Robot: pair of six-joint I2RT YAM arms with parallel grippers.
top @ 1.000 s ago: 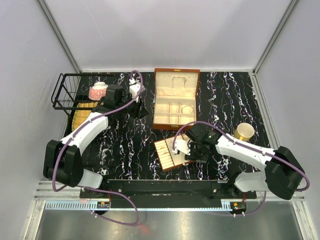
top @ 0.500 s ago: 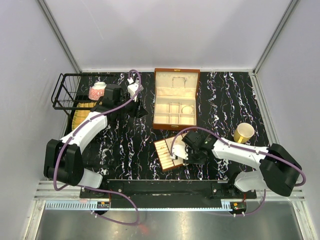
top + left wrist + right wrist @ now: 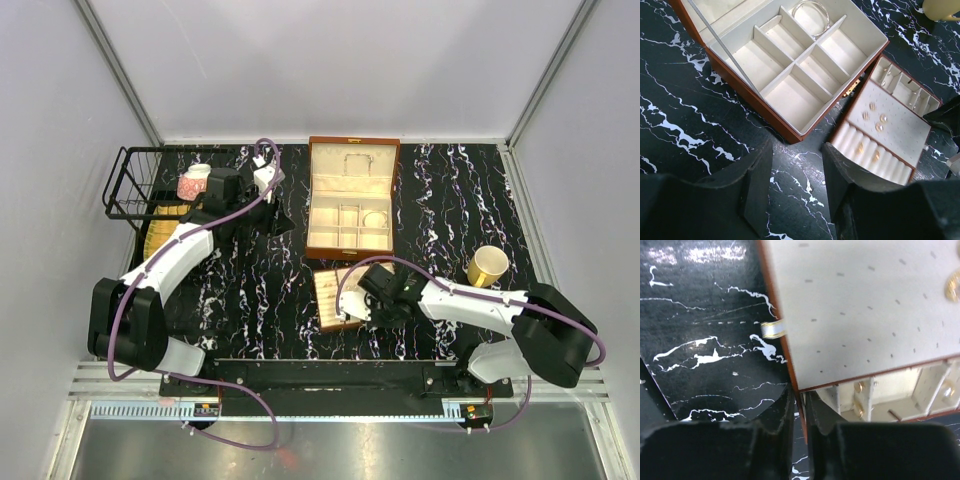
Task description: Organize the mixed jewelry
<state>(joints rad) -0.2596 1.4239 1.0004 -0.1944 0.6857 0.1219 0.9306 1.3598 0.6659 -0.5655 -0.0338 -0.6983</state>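
The open brown jewelry box (image 3: pixel 350 200) stands at the table's back centre, and a pale bangle (image 3: pixel 811 14) lies in one of its cream compartments (image 3: pixel 374 219). Its removable tray (image 3: pixel 338 295) lies in front of it. The tray carries small gold studs (image 3: pixel 875 117) and tiny gold pieces (image 3: pixel 858 388) in side slots. My right gripper (image 3: pixel 366 300) is shut on the tray's thin brown side wall (image 3: pixel 801 405). My left gripper (image 3: pixel 274 217) hovers open and empty over the marble (image 3: pixel 796 185), left of the box.
A yellow cup (image 3: pixel 488 265) stands right of the tray. A black wire basket (image 3: pixel 132 190) with a pink-and-white cup (image 3: pixel 197 182) sits at the back left, with a tan mat (image 3: pixel 160 238) in front of it.
My right gripper has moved left along the tray and shut on its edge. The tray has turned and shifted slightly toward the box. The left arm has barely moved.
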